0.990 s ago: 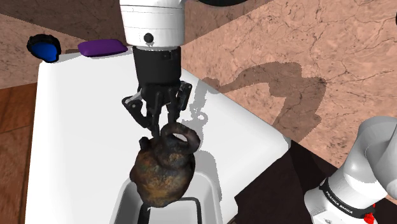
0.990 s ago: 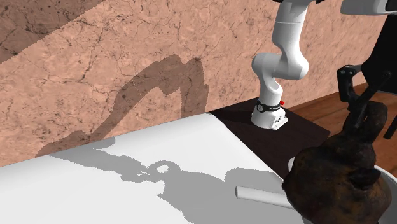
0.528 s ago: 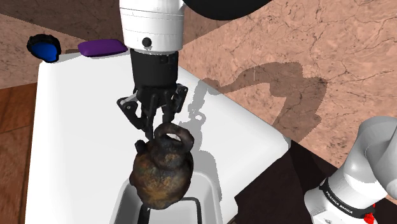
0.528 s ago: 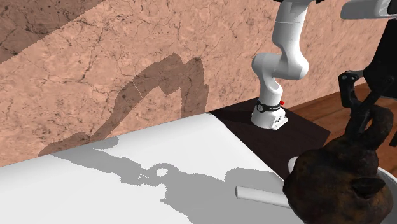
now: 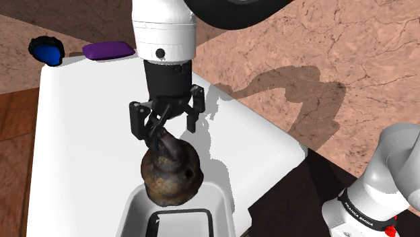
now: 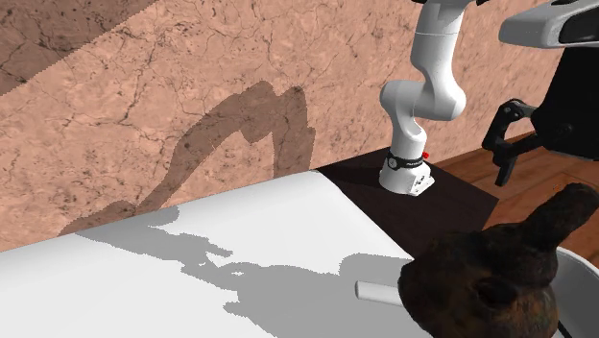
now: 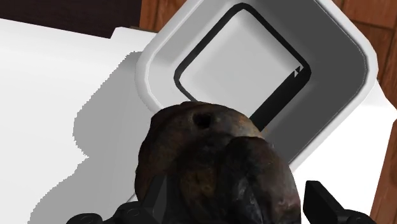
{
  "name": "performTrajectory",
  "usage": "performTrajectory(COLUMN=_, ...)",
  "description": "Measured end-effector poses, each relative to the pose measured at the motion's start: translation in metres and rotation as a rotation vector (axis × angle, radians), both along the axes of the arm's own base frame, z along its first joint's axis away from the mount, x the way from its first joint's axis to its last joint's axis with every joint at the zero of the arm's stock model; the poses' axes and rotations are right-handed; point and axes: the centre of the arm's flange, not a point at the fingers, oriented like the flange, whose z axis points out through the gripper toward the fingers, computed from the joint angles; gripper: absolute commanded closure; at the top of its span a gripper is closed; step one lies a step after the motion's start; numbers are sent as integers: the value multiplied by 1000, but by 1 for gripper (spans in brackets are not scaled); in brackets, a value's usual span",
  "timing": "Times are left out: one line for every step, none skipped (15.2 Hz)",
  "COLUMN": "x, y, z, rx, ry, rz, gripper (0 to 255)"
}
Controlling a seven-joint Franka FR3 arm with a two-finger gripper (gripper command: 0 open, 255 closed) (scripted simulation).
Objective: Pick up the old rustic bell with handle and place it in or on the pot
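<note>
The white table carries everything. The white pot sits at the table's edge directly under the claw, a sensible spot, since whatever leaves the claw goes down into it. The dark, rusty bell is just below the claw, over the pot's rim rather than its middle. It is tilted, handle toward the fingers; whether it touches the rim I cannot tell. The claw is spread: in the wrist view one finger stands clear of the bell, so nothing is pinched — I judge this the drop. Well beyond the claw lie a purple pad and a blue knob, out of the way.
</note>
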Motion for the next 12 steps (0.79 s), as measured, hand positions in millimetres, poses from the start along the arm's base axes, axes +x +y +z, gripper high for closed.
performTrajectory(x=-1, y=1, z=-1, rx=-5, ry=4, rz=0, gripper=0)
performTrajectory(x=-2, y=2, z=4, rx=-7, ry=6, rz=0, gripper=0)
performTrajectory(x=-1, y=2, z=14, rx=-7, ry=6, rz=0, gripper=0)
performTrajectory(x=0, y=3, z=25, rx=-8, ry=7, rz=0, gripper=0)
performTrajectory(x=-3, y=1, z=37, rx=-8, ry=7, rz=0, gripper=0)
performTrajectory(x=-1, y=1, z=42, rx=-8, ry=6, rz=1, gripper=0)
performTrajectory(x=0, y=0, z=44, rx=-8, ry=7, rz=1, gripper=0)
performTrajectory(x=1, y=0, z=46, rx=-9, ry=7, rz=1, gripper=0)
performTrajectory(x=1, y=0, z=46, rx=-9, ry=8, rz=0, gripper=0)
performTrajectory(x=1, y=0, z=47, rx=-9, ry=8, rz=0, gripper=0)
performTrajectory(x=1, y=0, z=47, rx=-9, ry=8, rz=0, gripper=0)
performTrajectory(x=1, y=0, z=47, rx=-9, ry=8, rz=0, gripper=0)
